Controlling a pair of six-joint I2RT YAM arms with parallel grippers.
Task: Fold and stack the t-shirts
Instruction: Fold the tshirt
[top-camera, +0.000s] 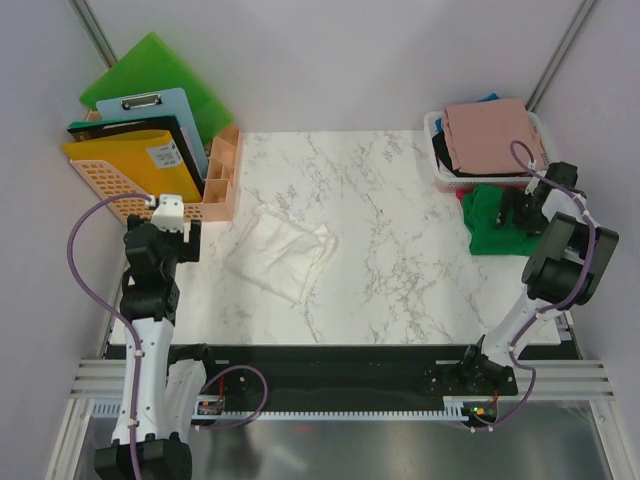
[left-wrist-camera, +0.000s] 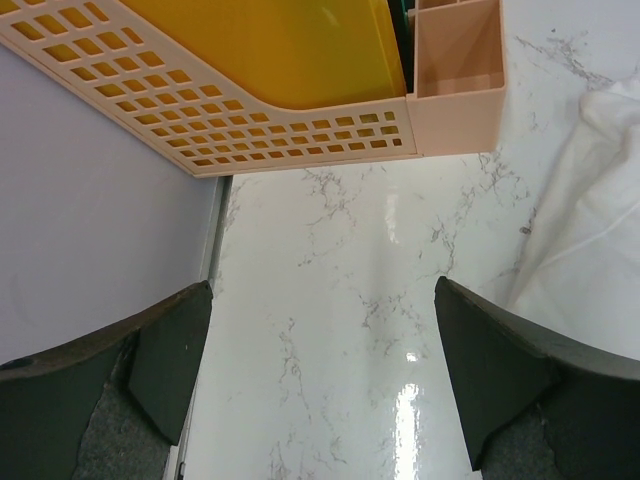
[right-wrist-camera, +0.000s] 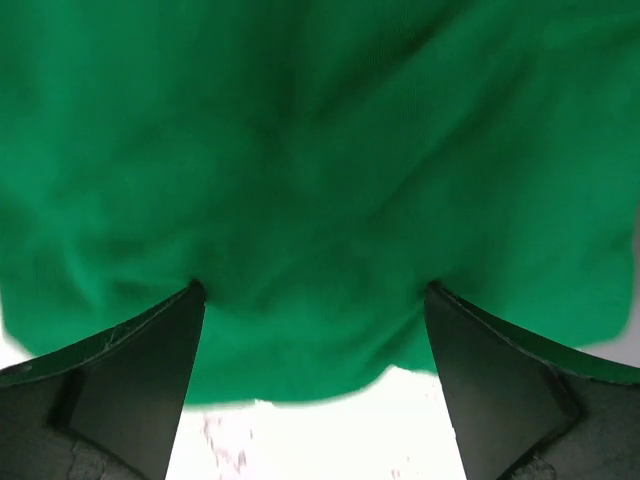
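Observation:
A cream-white t-shirt lies crumpled left of the table's middle; its edge shows at the right of the left wrist view. A green t-shirt lies bunched at the table's right side, below the basket. My right gripper hangs over it, open wide, with both fingertips at the green cloth and the gripper holding nothing. A dusty-pink t-shirt lies folded on top of the basket, with black and blue cloth under it. My left gripper is open over bare marble, left of the cream shirt.
A peach mesh rack holds green and yellow boards and clipboards at the back left, with a peach pen holder beside it. The white mesh basket stands at the back right. The green shirt reaches the table's right edge.

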